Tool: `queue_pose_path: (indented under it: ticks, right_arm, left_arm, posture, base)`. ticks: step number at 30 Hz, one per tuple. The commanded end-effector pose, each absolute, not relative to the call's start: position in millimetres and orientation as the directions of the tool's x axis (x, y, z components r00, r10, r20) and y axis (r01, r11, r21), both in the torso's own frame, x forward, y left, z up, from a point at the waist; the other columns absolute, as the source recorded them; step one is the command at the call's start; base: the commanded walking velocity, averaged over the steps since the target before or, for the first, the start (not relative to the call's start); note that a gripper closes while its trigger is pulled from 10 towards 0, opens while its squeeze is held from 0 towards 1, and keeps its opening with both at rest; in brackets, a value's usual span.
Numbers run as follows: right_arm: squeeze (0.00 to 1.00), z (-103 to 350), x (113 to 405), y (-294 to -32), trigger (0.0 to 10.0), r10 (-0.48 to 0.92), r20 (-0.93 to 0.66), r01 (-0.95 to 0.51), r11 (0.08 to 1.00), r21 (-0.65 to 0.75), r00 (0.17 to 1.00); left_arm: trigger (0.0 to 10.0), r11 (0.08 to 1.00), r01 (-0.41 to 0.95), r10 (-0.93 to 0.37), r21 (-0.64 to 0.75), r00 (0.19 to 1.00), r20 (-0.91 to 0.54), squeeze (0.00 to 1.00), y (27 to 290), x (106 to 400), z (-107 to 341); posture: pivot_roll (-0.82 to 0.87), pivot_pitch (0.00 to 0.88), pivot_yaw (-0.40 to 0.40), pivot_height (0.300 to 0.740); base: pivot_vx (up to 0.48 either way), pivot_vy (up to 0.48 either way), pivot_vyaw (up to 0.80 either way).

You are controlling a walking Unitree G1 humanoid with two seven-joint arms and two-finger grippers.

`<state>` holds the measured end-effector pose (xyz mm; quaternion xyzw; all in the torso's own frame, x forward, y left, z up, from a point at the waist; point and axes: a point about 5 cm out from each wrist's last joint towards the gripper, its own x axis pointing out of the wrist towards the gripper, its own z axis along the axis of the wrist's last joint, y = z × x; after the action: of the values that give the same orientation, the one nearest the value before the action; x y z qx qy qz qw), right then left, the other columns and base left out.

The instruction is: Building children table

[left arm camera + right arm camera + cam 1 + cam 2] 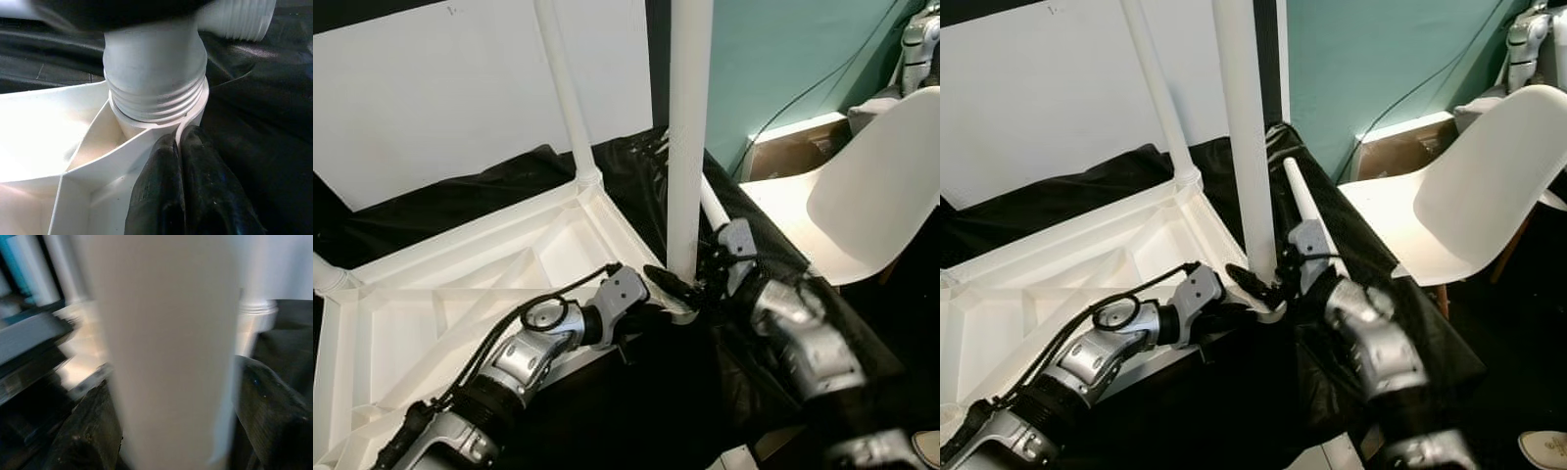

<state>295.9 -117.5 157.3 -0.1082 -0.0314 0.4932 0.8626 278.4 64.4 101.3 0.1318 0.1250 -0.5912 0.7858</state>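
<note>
1. Where the near corner socket (161,117) of the upturned white table top (460,294) sits, the left gripper (668,291) lies low, its fingers (195,196) pinching the thin rim of the socket wall.
2. Opposite, the right gripper (710,279) clasps the upright white leg (688,137) just above its threaded end.
3. Both silver forearms reach forward, wrists angled inward toward that corner.
4. Beyond, another leg (566,93) stands in the far corner; a white chair (862,196) is at right.

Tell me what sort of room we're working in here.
Probably a robotics lab or workspace: another robot in the background, teal wall, white shell chair, and the upturned children's tabletop on black sheeting.
</note>
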Motion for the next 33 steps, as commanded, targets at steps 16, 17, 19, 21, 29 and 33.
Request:
queue_pose_path:
  ticks: [16,17,19,21,29,33]
  right_arm:
    - [0.00,151,314,-126,0.0,0.903,-0.220,-0.929,0.354,-0.105,0.369]
    - [0.00,151,314,-126,0.0,0.903,-0.220,-0.929,0.354,-0.105,0.369]
    - [0.00,147,309,-118,0.0,0.895,-0.186,-0.913,0.389,-0.120,0.405]
    - [0.00,144,304,-105,0.0,0.877,-0.146,-0.888,0.441,-0.126,0.457]
    - [0.00,125,288,-79,0.0,0.643,-0.029,-0.642,0.760,-0.102,0.766]
    - [0.00,132,292,-91,0.0,0.516,0.041,-0.510,0.855,-0.098,0.856]
  left_arm:
    - [10.0,0.147,0.987,-0.899,-0.069,0.104,-0.426,0.00,67,259,78]
    - [10.0,0.147,0.987,-0.899,-0.069,0.104,-0.426,0.00,67,259,78]
    - [10.0,0.150,0.987,-0.897,-0.059,0.111,-0.427,0.00,67,260,78]
    - [10.0,0.153,0.987,-0.897,-0.054,0.115,-0.428,0.00,67,261,78]
    - [10.0,0.152,0.987,-0.896,-0.059,0.112,-0.431,0.00,69,260,78]
    - [10.0,0.149,0.987,-0.893,-0.062,0.108,-0.438,0.00,71,259,77]
  posture:
    - [-0.08,0.000,0.077,0.740]
    - [-0.08,0.000,0.077,0.740]
    - [-0.08,0.000,0.076,0.740]
    - [-0.08,0.000,0.073,0.740]
    - [-0.08,0.000,0.084,0.740]
    - [-0.08,0.000,0.087,0.740]
  base:
    - [0.000,0.000,0.00]
    - [0.000,0.000,0.00]
    - [0.000,0.000,0.00]
    - [0.000,0.000,0.00]
    - [0.000,0.000,0.00]
    - [0.000,0.000,0.00]
